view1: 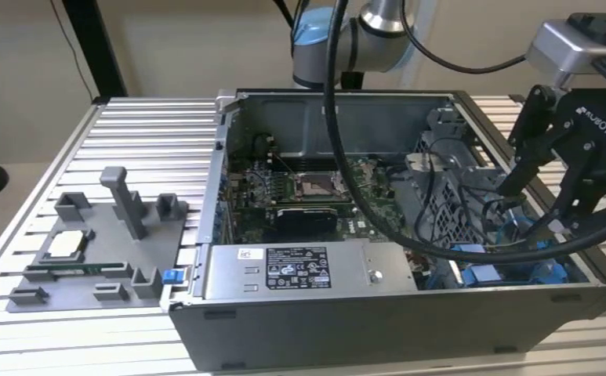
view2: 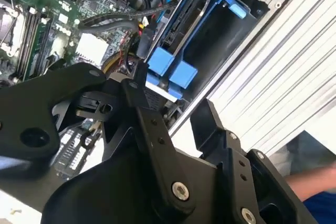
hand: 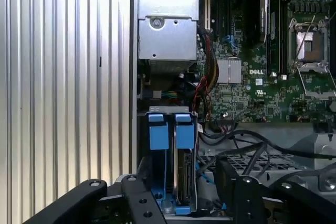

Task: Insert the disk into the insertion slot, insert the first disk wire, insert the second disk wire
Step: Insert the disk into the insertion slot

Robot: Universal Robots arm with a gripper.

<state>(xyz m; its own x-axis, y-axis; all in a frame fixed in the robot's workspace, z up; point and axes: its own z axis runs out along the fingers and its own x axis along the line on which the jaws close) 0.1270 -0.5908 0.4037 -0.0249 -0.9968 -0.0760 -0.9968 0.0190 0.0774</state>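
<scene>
Now hand (hand: 181,192) spread, clr over disk (hand: 185,169) edge.

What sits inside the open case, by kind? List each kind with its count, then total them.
Power supply: 1
CPU socket: 1
Disk: 1
Blue tabs: 2
Total: 5

Blue-framed disk (hand: 185,132), green motherboard (hand: 252,98), black gripper (view1: 536,210), ribbed silver table (view1: 125,133)
</scene>
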